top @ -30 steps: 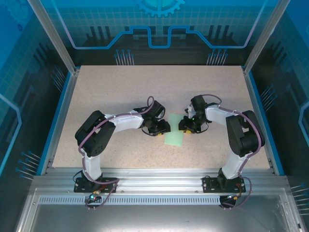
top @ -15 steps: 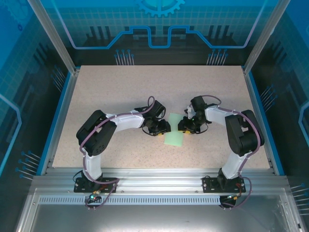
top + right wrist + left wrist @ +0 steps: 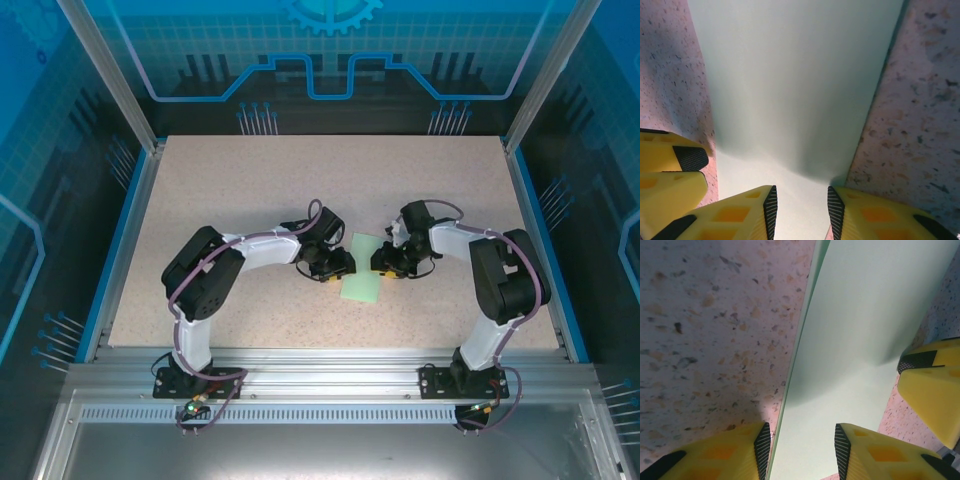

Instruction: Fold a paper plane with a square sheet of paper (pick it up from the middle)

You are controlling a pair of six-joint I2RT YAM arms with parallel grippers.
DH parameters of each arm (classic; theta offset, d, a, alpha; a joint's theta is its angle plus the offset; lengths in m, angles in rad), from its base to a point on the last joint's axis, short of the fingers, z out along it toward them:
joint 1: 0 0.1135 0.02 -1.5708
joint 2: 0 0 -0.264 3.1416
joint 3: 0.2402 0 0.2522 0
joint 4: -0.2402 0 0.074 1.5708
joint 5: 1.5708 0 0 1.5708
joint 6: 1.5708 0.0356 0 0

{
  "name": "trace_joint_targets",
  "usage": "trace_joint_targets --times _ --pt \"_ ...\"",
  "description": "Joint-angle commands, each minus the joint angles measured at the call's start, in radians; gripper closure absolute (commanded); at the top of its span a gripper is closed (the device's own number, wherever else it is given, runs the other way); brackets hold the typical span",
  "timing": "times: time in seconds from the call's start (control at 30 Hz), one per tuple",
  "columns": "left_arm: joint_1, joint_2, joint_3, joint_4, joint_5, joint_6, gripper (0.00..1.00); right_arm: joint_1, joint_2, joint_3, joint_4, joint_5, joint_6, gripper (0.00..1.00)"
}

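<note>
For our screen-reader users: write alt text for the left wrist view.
A pale green sheet of paper lies on a speckled table, running from bottom centre to top right. The yellow-fingered left gripper, jaws open, straddles its left edge.

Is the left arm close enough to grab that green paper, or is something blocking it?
Probably yes. The left arm's fingers stand open astride the near edge of the green paper, nothing between them and it. The right arm's fingers sit at the opposite edge, not in the way.

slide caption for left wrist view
Left gripper, jaws open, straddles the edge of the mint-green paper on the speckled table.
</note>
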Motion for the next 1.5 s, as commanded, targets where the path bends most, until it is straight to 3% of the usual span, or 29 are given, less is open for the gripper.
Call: trace_joint_targets --times 0.0,0.43,1.07,1.47 --pt "0.007 0.017 0.024 -0.015 0.045 0.002 0.57 -0.018 0.003 -0.028 -0.02 0.017 -0.008 0.64" --pt "0.004 0.032 0.038 -0.004 0.115 0.002 0.59 -0.027 0.01 -0.034 0.011 -0.012 -0.002 0.64" --pt "0.004 -0.043 0.015 -0.057 0.021 0.007 0.58 -0.048 0.0 -0.077 0.018 -0.012 -0.013 0.69" --pt "0.002 -0.017 0.033 -0.078 0.04 0.009 0.56 -0.061 -0.001 -0.088 0.032 -0.033 -0.012 0.69"
